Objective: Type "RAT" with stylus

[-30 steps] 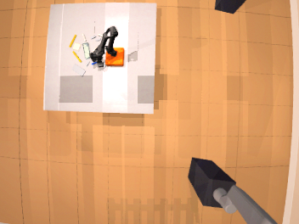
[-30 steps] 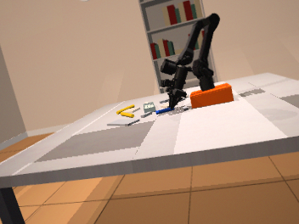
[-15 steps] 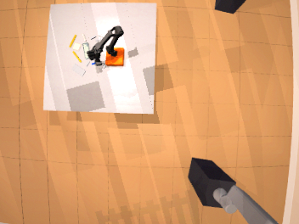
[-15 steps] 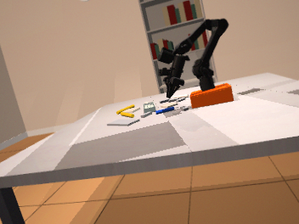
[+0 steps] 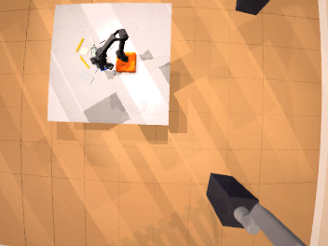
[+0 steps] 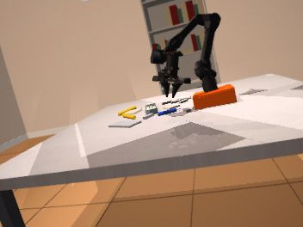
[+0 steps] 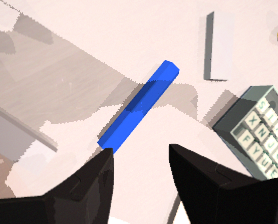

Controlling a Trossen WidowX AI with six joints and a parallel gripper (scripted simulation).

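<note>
My gripper (image 6: 170,95) (image 7: 141,153) is open and empty, pointing down above the desk. A blue rod (image 6: 167,112) (image 7: 140,107) lies on the desk, diagonal in the wrist view; its near end is just ahead of the left fingertip in that image, outside the gap. Whether a thin tip extends from it cannot be seen now. The small green-grey keyboard (image 5: 93,52) (image 6: 151,108) (image 7: 235,115) has pale letter keys, some cut off by the wrist view's right edge. The keys R, A and T cannot be clearly made out.
Two yellow bars (image 6: 127,110) (image 6: 129,116) lie beyond the keyboard. A flat grey slab (image 5: 87,76) (image 6: 125,124) lies near them. A pale block (image 7: 220,45) lies near the keyboard. Thin dark pieces (image 6: 166,102) lie behind the blue rod. The arm stands on an orange base (image 5: 126,62) (image 6: 215,97).
</note>
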